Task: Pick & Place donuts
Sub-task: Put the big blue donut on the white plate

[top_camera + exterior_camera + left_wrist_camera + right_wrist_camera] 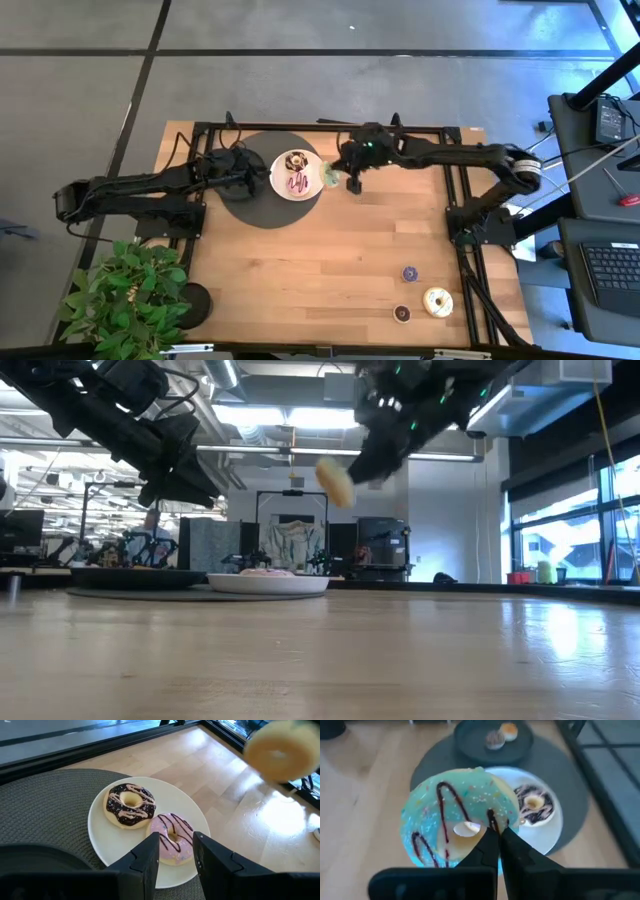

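The right gripper hangs in the air just beside the white plate, and its jaws pinch a green donut by a thin bit of its edge. The donut has brown stripes and hangs tilted, high above the table. That is the risky part. The hold is only on the rim, so the donut can swing or slip out if the arm moves fast. If it falls from this high, it can bounce and roll off the plate. The plate is already partly full. A chocolate donut and a pink donut lie on it, touching each other. The green donut is big, so it may land on top of them and knock one off, or tip over the rim onto the dark round mat. The left gripper hovers just left of the same plate with its jaws spread a little and nothing in them. Both arms are close here, so they may bump if the right one moves in over the plate. Three more donuts wait far away near the front right corner: a purple one, a brown one and a cream-yellow one.
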Available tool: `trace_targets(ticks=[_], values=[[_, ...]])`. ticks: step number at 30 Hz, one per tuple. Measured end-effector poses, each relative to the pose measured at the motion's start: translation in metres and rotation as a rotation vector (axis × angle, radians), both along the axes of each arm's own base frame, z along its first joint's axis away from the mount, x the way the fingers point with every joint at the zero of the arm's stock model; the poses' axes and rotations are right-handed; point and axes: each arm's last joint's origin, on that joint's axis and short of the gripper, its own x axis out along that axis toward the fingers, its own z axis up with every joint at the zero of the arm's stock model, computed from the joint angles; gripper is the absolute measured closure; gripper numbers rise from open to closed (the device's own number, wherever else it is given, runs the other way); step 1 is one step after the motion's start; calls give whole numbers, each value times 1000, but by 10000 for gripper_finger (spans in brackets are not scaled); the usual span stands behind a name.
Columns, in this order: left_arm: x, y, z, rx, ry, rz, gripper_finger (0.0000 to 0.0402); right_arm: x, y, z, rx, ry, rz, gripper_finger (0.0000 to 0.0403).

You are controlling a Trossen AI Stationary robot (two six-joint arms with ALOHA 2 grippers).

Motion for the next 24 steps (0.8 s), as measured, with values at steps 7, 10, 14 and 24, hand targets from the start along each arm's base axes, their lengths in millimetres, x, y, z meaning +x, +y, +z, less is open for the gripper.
trace_targets(ticks=[7,10,14,24], values=[[0,0,0,0,0,0,288,28,-39,-41,71,74,17,396],[0,0,0,-1,1,0,288,44,-51,-48,66,108,32,396],[0,0,-1,-4,7,0,288,59,-65,-56,62,172,46,395],[0,0,-1,-4,7,-1,288,72,-71,-75,53,210,60,393]])
